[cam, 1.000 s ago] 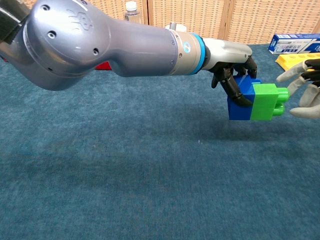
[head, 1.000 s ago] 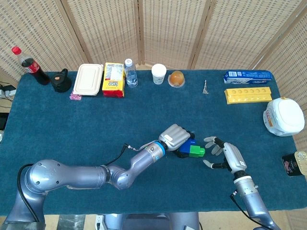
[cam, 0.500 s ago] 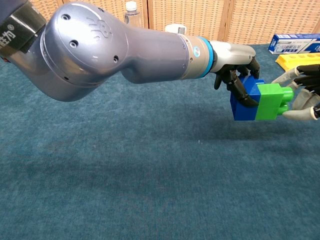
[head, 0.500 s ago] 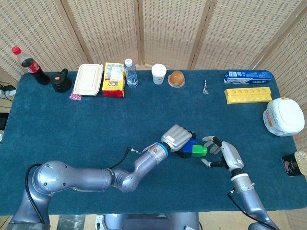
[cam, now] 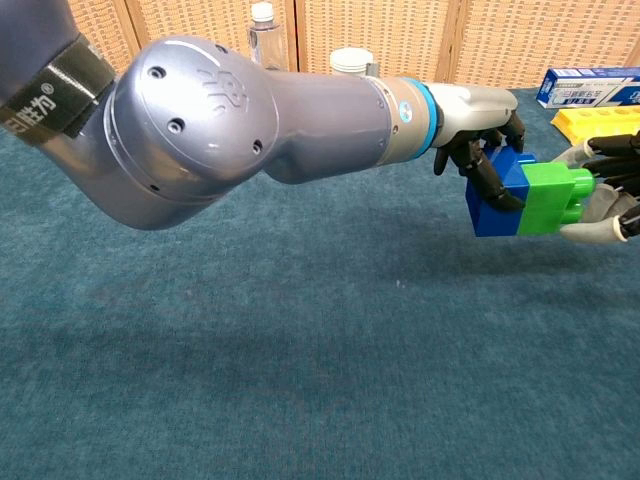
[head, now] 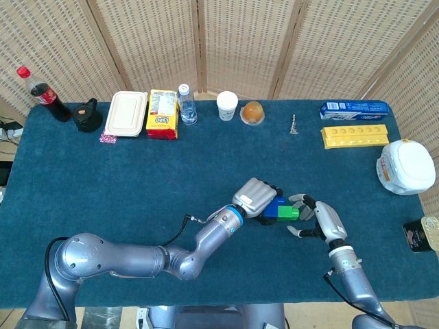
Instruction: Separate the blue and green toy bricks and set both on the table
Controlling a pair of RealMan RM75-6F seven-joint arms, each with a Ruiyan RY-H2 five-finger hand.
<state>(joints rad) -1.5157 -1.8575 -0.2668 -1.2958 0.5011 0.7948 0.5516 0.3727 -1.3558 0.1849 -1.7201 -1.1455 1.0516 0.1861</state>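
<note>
1. Silver left arm reaches across the blue-cloth counter (head: 103, 178); left hand (head: 256, 197) holds the blue plastic toy brick (cam: 500, 190) above the cloth, fingers (cam: 487, 175) curled over it.
2. Right hand (head: 322, 221) faces it, pale fingers (cam: 592, 232) spread round the green plastic toy brick (cam: 550, 197); firm grip or mere contact, cannot tell.
3. Bricks are joined, studs toward the right hand.
4. Risk: a loose right grasp could slip off the green brick on pulling; a crooked pull could twist the pair out and drop it.
</note>
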